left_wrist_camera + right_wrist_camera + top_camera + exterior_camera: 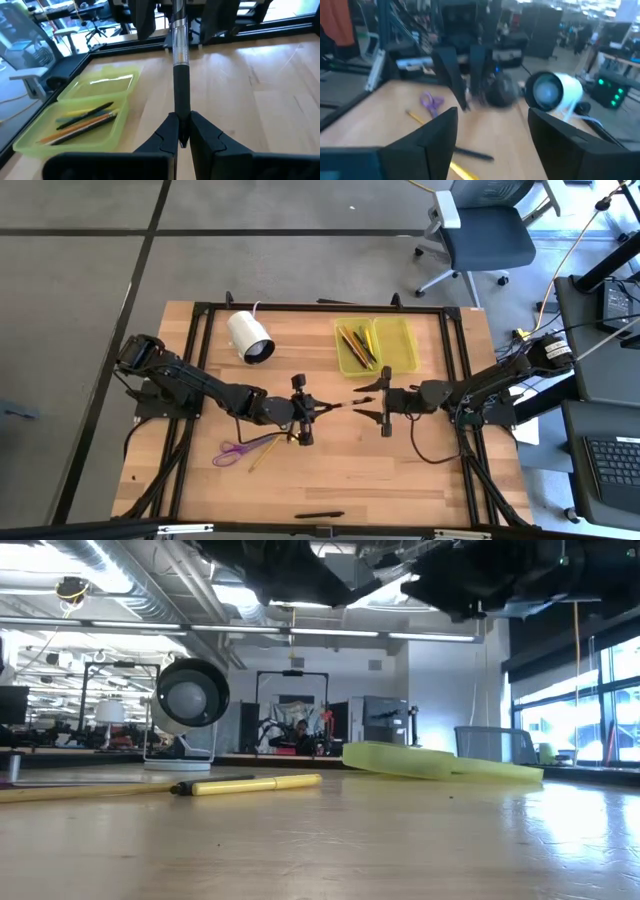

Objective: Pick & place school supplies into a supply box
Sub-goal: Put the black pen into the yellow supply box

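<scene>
Left pincer (322, 407) above the middle of the tabletop (420, 470), clamped on the end of a dark pen (181, 80) that juts forward from its tips toward the right pincer (377, 401). Right pincer facing it, just apart, fingers (432, 137) spread wide with nothing between them; pen tip reaching into the gap between the two pincers.

Supply box (376, 346) lying open on the tabletop beyond the right pincer, toward the far edge, both shallow halves side by side. Several pencils and pens (356, 344) resting in one half, yellow, orange and dark; other half bare. In the left wrist view, same box (75, 117) off to one side of the held pen, pencils (82, 121) inside.

Purple-handled scissors (237, 449) and a yellow pencil (263, 453) flat on the tabletop close behind the left pincer, toward the near edge. Black pen (319, 515) alone at the near edge. White cylinder (249, 336) with cable beyond the left arm.
</scene>
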Tool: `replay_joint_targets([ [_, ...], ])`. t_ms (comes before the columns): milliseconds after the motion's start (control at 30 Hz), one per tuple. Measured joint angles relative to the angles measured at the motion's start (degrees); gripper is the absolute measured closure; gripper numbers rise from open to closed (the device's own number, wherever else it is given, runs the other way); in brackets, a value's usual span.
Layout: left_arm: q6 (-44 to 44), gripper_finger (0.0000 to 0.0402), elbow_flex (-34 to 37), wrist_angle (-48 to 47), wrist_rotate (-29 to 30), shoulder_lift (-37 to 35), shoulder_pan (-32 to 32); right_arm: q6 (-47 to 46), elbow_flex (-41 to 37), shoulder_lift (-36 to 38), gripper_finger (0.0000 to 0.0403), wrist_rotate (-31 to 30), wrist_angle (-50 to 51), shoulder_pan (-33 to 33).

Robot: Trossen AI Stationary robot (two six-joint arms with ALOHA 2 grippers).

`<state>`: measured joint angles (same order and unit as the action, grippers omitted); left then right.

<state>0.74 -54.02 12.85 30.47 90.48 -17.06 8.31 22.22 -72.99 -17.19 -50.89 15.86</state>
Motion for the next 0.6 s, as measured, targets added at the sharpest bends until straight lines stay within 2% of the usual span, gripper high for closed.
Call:
replay_joint_targets([
  [233,-1.99,0.0385,-0.02,2.53,-0.26,0.0,-0.02,1.06,0.02,-0.02,0.0171,1.66,-3.93,0.0],
  [367,-1.99,0.0385,-0.02,2.44,-0.56,0.0,-0.02,1.05,0.02,-0.02,0.0206,5.3,-5.27,0.0],
  [600,-2.05,0.0385,-0.02,2.39,-0.66,0.0,-0.02,1.21,0.02,-0.02,0.028,7.18,-5.09,0.0],
])
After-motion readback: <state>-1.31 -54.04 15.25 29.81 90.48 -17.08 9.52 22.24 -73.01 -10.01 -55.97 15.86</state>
